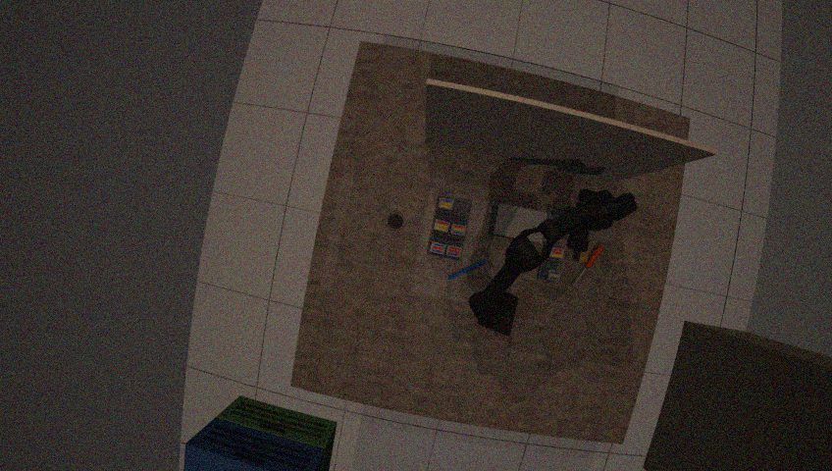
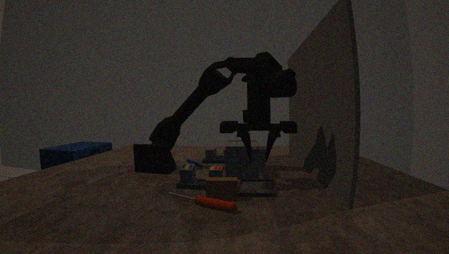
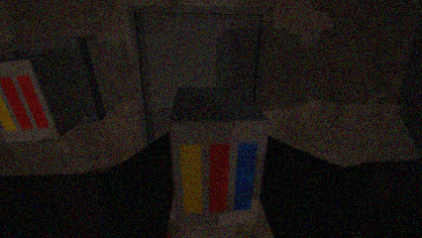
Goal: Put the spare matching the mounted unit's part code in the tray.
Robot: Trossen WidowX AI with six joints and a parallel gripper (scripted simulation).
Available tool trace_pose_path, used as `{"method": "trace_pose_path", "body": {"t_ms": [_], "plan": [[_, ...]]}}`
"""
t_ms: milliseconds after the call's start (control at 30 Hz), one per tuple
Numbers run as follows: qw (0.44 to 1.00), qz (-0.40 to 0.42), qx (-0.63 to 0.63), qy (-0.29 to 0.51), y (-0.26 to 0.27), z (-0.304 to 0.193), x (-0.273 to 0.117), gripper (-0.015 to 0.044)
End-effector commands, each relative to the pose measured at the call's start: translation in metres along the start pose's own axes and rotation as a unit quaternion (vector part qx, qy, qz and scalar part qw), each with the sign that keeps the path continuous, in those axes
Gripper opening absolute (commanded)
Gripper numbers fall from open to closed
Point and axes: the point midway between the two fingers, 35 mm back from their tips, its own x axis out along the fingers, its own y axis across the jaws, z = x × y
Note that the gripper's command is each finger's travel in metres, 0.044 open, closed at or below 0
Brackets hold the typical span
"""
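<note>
My gripper (image 2: 259, 160) (image 3: 211, 137) is shut on a grey spare block (image 2: 258, 157) (image 3: 218, 131) with yellow, red and blue stripes, upright between the fingertips. The shallow tray (image 2: 272, 193) (image 3: 173, 55) lies below it; in the wrist view the block overlaps the tray's near part, and the exact gap is unclear. A spare with yellow, red and red stripes (image 2: 216, 170) (image 3: 32, 101) and a blue-yellow-blue one (image 2: 188, 173) stand in the near rack (image 2: 199, 186). A large grey box (image 2: 234, 160), possibly the mounted unit's housing, stands behind the tray. No printed code is readable.
Another rack (image 1: 462, 205) with several striped spares stands at the left in the top view. A cardboard box (image 2: 221, 188) and an orange screwdriver (image 1: 594, 256) (image 2: 215, 203) lie near the tray. A blue pen-like thing (image 1: 465, 270) and a tall panel (image 1: 554, 128) (image 2: 324, 94) also stand out.
</note>
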Motion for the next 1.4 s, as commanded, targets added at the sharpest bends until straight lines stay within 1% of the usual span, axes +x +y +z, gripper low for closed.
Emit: {"method": "trace_pose_path", "body": {"t_ms": [0, 1367], "plan": [[1.0, -0.002, 0.001, 0.0, 0.0, 0.0, 0.003, 0.0], [1.0, -0.002, 0.0, -0.001, 0.001, 0.001, 0.03, 0.0]]}}
